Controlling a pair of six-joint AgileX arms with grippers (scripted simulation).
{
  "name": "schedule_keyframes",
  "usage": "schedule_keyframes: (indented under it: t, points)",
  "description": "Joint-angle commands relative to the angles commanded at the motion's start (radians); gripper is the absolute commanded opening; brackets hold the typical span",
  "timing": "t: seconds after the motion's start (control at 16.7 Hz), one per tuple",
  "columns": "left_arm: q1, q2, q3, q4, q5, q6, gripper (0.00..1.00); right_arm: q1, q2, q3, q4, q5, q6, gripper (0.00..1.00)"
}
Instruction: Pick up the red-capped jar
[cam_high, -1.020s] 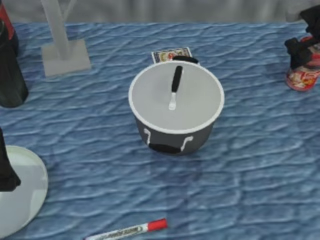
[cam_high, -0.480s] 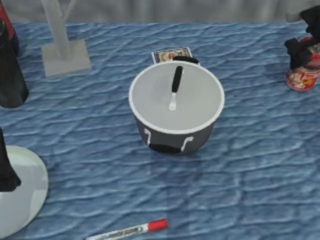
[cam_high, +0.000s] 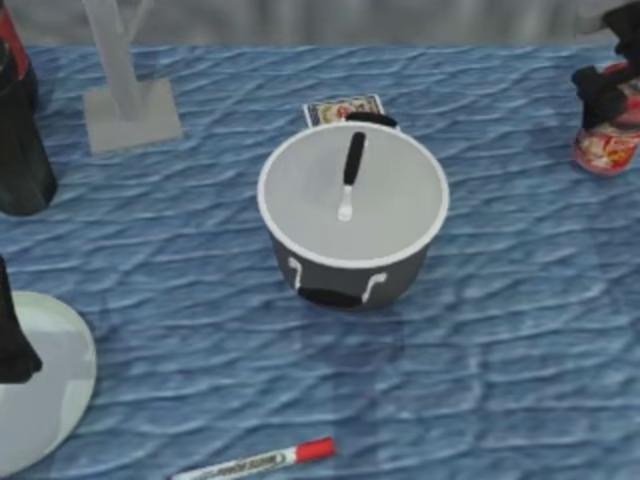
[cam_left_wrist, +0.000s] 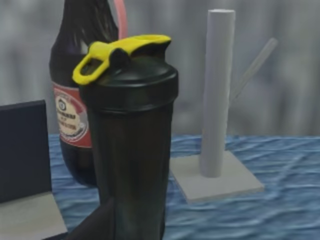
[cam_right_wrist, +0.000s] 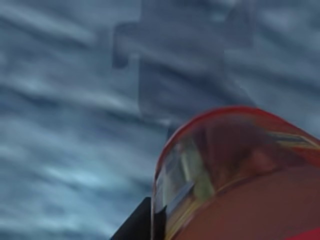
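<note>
Right tool (cam_high: 606, 88) clamped on red-capped jar (cam_high: 606, 148), far right of grey lidded pot (cam_high: 352, 215) on blue table (cam_high: 500, 330); jar's base looks just off it. Left arm parked left of pot; tool state can't tell.

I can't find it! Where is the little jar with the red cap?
The red-capped jar sits at the far right edge of the top view, right of the grey pot, with the right gripper on it.

Evenly and softly lit from above; faint shadow just below the grey lidded metal pot (cam_high: 352, 215). No glare. Close, smeared red-capped jar (cam_right_wrist: 240, 175) in right wrist view.
</note>
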Motion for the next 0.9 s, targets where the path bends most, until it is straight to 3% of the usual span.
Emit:
schedule_keyframes:
  t: [0.24,0.9]
  points:
    - [0.0,0.0,0.0,0.0,0.0,0.0,1.0,0.001,-0.17,-0.23,0.074,-0.002,0.002,0.0]
    - [0.0,0.0,0.0,0.0,0.0,0.0,1.0,0.007,-0.761,-1.132,0.323,-0.01,0.0,0.0]
